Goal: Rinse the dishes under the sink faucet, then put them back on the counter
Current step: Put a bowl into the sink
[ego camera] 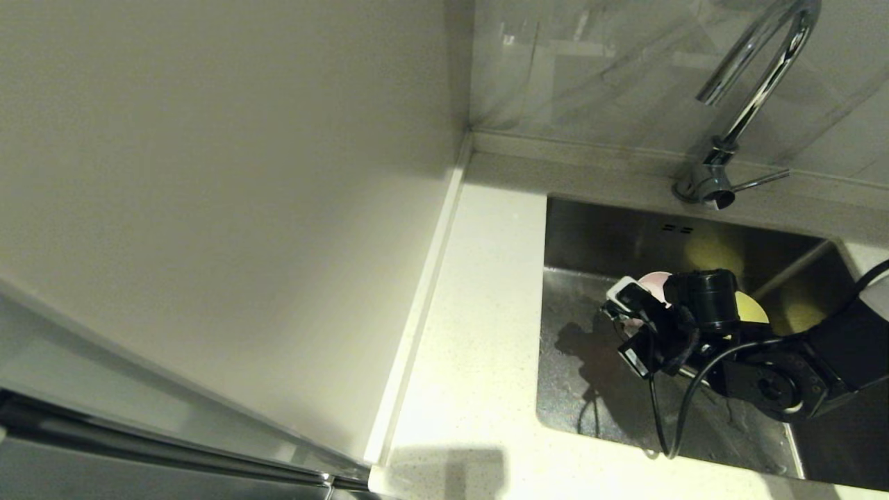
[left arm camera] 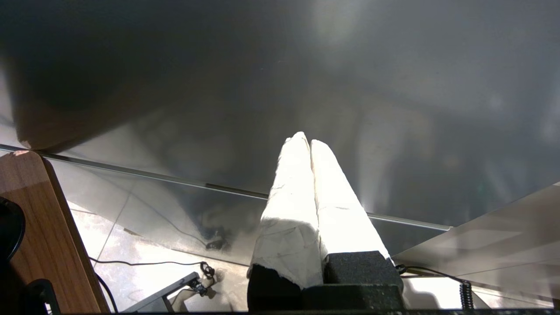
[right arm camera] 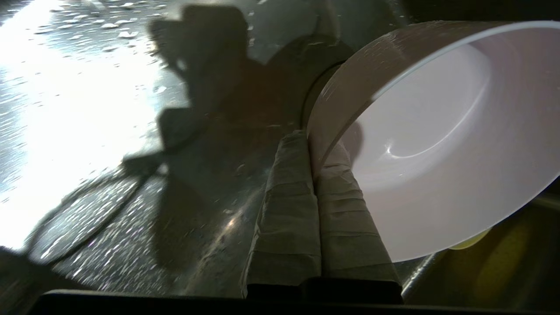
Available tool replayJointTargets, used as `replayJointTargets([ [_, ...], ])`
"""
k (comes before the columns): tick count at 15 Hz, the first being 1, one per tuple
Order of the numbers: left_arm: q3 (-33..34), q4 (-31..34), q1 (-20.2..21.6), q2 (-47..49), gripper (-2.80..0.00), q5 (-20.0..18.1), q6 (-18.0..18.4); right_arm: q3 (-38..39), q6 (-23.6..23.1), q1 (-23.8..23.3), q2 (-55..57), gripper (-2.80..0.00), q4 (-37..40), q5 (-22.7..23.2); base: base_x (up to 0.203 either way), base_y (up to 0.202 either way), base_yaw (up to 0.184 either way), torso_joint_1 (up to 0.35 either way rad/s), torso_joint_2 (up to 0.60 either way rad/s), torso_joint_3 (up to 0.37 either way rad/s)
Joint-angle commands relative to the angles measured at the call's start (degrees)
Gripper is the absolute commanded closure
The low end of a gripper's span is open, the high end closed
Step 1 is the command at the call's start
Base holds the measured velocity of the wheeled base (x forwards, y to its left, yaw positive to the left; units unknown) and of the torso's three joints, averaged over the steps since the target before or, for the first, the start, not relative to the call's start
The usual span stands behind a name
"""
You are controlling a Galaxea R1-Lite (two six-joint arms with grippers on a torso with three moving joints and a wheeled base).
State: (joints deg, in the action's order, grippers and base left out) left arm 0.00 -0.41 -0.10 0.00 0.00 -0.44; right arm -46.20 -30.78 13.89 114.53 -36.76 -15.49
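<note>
No legible text, labels, brands, numbers or signs anywhere in head or wrist views.

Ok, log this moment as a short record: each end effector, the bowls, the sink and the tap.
right end effector: down in the sink, shut on the pink bowl's rim
pink bowl: tilted, held above the sink floor
yellow bowl: in the sink behind the right arm, mostly hidden
grey-blue bowl: not visible
sink: floor wet with droplets
faucet: no water seen running
counter: no dishes on the visible part
left end effector: shut, parked away from the sink, holding nothing
</note>
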Motion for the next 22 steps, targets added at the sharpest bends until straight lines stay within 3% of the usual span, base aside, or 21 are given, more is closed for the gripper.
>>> replayJointTargets([
  [1,0.18,-0.02,0.01,0.0,0.0,0.0,0.0,-3.08,-0.74,0.17,6.25,0.0,-2.46,-3.09,0.0,0.0,0.0,0.0,0.0,0.0],
  [5,0.18,-0.02,0.01,0.0,0.0,0.0,0.0,-5.63,-0.96,0.18,10.62,0.0,-4.31,-9.66,0.0,0.0,0.0,0.0,0.0,0.0],
  [12,0.18,-0.02,0.01,0.0,0.0,0.0,0.0,-6.47,-0.87,1.18,14.77,0.0,-7.89,-10.88,0.0,0.0,0.0,0.0,0.0,0.0],
  [22,0.18,-0.02,0.01,0.0,0.0,0.0,0.0,-16.39,-0.95,1.58,23.29,0.0,-7.8,-12.9,0.0,0.0,0.0,0.0,0.0,0.0],
])
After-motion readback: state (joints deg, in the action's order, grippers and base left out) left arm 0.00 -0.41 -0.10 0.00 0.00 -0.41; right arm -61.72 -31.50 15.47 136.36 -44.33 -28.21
